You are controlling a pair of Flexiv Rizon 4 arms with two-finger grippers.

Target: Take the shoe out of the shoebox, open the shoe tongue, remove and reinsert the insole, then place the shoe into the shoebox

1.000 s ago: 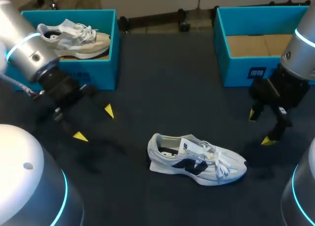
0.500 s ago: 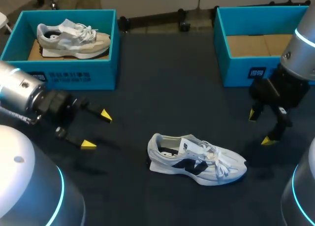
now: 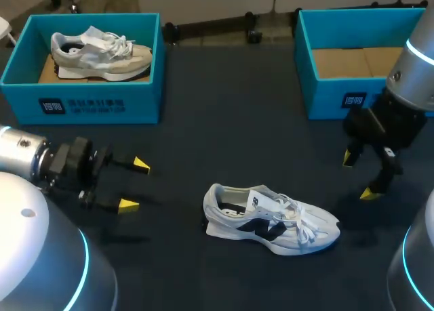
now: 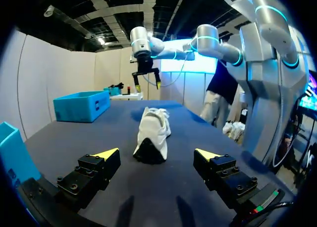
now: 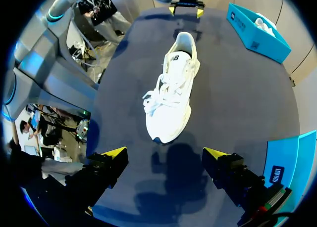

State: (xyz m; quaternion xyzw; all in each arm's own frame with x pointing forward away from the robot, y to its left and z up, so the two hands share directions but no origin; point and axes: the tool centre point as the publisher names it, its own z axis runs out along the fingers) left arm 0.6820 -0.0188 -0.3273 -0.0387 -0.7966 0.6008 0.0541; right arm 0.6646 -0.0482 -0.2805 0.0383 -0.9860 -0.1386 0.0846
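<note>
Shoe out of its box, both grippers free. The shoe stands on its sole on the table, near the middle of the front edge. Its heel points toward the left edge and its toe toward the right.

My left gripper hangs low near the front-left corner with its fingers spread wide and nothing between them. It is aimed at the heel and well apart from it. My right gripper hangs near the right edge, also spread and empty, with the toe ahead of it.

The right box at the far-right corner holds nothing. The left box at the far-left corner holds a second shoe.

The step in hand, as I judge it, is opening the tongue. The insole is partly visible.

Hazards:
- Nothing pins the shoe, so a push on heel or toe by either gripper would slide or turn it on the table.
- The laces lie loose across the upper, so fingers closing there may pinch lace instead of tongue and lift the whole shoe.
- Two similar boxes stand on the table, so the shoe could be returned to the occupied one.
</note>
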